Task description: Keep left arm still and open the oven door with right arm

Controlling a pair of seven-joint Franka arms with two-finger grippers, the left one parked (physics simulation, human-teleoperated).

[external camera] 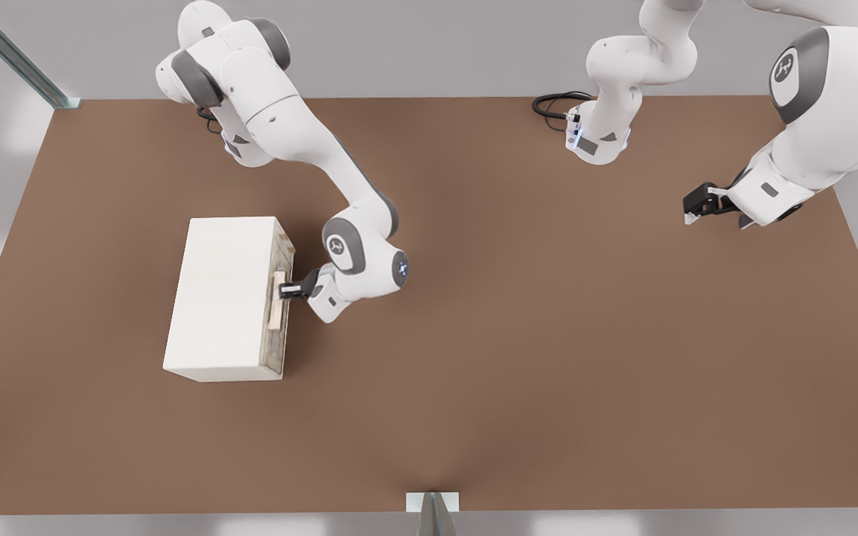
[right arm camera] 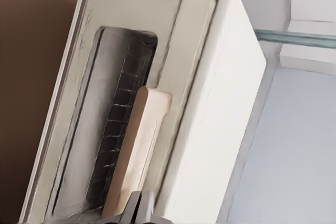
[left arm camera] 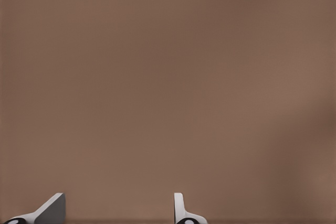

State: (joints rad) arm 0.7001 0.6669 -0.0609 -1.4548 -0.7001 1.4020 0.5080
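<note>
The cream-white oven stands on the brown table at the front view's left. Its door faces the front view's right and looks closed or barely ajar. In the right wrist view the oven door shows its dark window and the pale tan bar handle. The right arm reaches down to the door, and its gripper sits on the handle. Up close, the gripper has its fingers drawn together on the handle's near end. The left arm hangs at the far right.
The left arm's gripper hovers above bare table, and its fingertips show over brown surface. A black cable lies by the arm base at the back. A metal rail runs at the back left corner.
</note>
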